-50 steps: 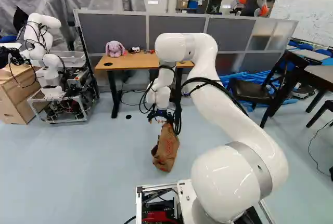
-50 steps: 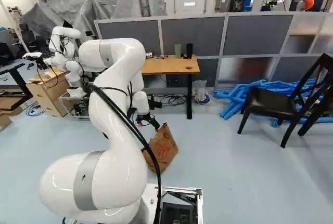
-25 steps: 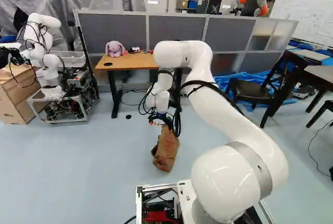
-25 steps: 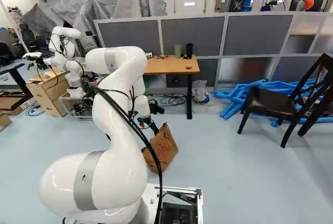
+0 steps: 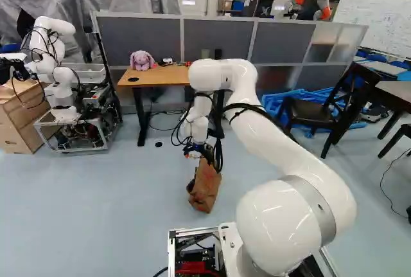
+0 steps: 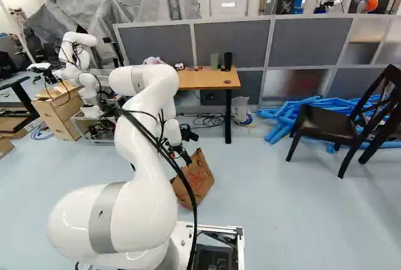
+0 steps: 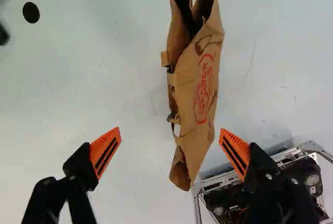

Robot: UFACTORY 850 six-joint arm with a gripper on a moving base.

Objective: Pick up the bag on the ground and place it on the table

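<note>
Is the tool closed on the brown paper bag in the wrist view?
No, the tool's fingers stand wide apart, with floor showing between them beside the brown paper bag.

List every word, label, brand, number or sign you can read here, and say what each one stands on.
No text reads clearly enough to quote.
Brown bag: red print on its side, too slanted and blurred to read with certainty.
Whiteboard, at the right of the left base view: faint marks, too small to read.
</note>
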